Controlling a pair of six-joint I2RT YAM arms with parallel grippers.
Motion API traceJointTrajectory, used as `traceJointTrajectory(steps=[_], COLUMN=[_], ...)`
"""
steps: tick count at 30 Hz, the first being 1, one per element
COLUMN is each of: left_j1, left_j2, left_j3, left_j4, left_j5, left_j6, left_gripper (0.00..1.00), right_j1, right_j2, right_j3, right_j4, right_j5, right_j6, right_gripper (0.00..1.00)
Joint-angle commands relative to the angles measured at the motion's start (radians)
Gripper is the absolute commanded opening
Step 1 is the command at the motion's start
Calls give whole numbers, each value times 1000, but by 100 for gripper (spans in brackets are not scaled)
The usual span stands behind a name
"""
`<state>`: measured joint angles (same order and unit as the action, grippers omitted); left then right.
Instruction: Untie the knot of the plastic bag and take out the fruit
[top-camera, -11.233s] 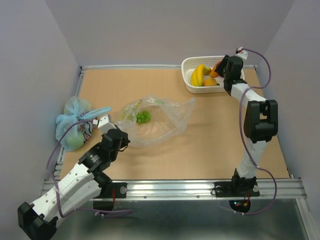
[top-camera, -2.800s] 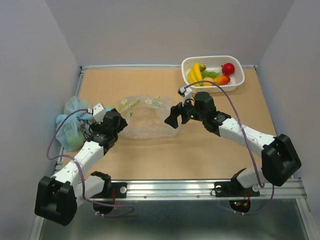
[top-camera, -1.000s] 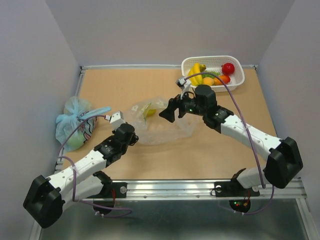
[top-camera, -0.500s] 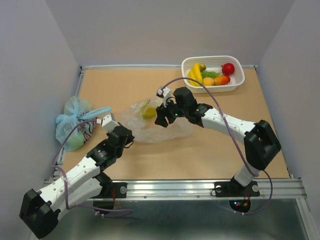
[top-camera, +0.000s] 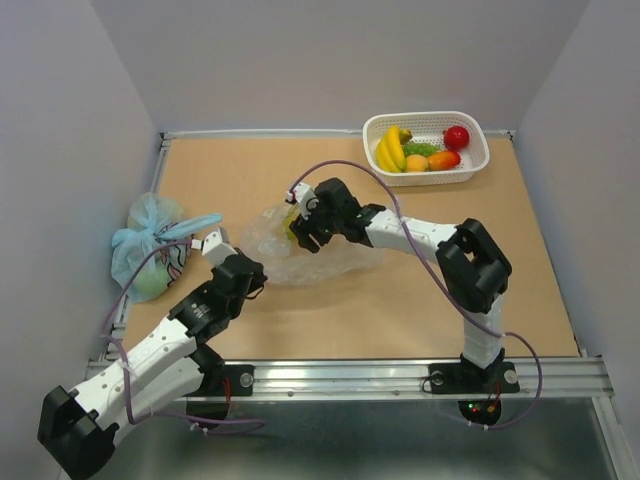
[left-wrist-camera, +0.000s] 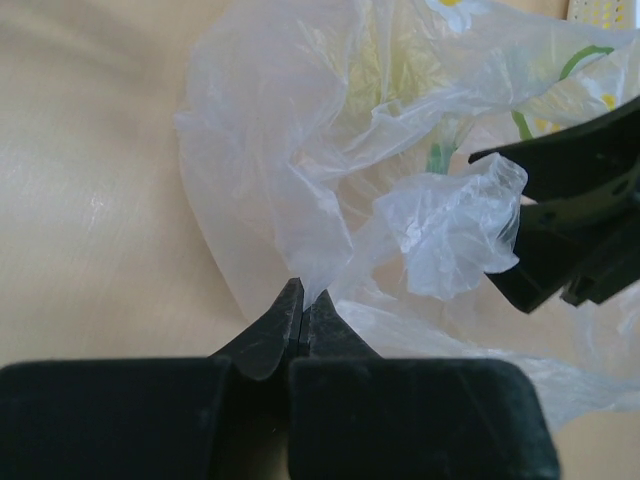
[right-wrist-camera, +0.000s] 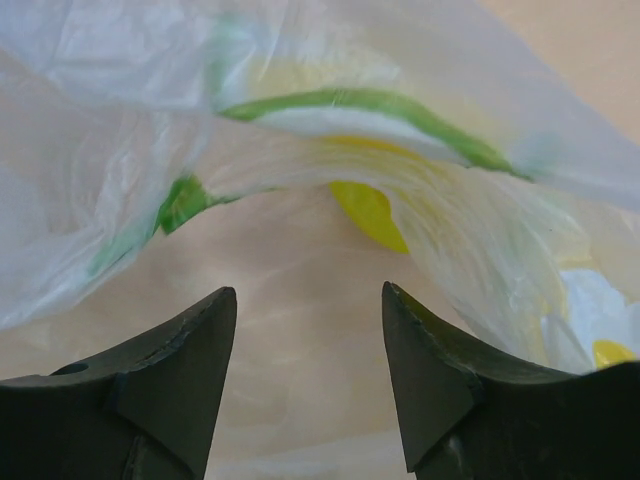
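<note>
The right pincer (top-camera: 299, 233), fingers spread, has swung over from the basket (top-camera: 476, 168) side into the mouth of the plastic bag (top-camera: 345, 260) on the tabletop (top-camera: 400, 300), whose edge the left pincer (left-wrist-camera: 303, 301) pinches shut, so the last yellow-green piece (top-camera: 289, 218) looks next out.

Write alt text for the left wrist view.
The left gripper, shut, pinches a fold of the crinkly clear plastic bag, which spreads over the tan table above it. The right gripper shows at the right edge, beside a puff of bag.
</note>
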<state>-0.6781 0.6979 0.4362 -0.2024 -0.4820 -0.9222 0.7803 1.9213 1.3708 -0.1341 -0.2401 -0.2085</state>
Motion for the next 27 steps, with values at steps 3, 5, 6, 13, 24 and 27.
traceJointTrajectory(steps=[3, 5, 6, 13, 24, 27], left_j1=[3, 3, 3, 3, 2, 2], left_j2=[-2, 6, 8, 54, 103, 92], left_j3=[53, 76, 82, 133, 185, 184], left_j4=[-32, -45, -48, -54, -71, -92], left_j5=[10, 16, 17, 66, 134, 103], left_j6=[54, 72, 77, 141, 197, 184], left_gripper=[0, 0, 0, 0, 0, 0], right_j1=[14, 17, 17, 33, 46, 45], right_j2=[65, 97, 110, 203, 272, 266], right_j3=[129, 148, 152, 174, 113, 97], right_j4=[60, 71, 73, 158, 510, 511], right_j5=[62, 53, 48, 38, -44, -64], right_j6=[-92, -107, -112, -175, -39, -23], right_gripper=[75, 82, 85, 92, 60, 34])
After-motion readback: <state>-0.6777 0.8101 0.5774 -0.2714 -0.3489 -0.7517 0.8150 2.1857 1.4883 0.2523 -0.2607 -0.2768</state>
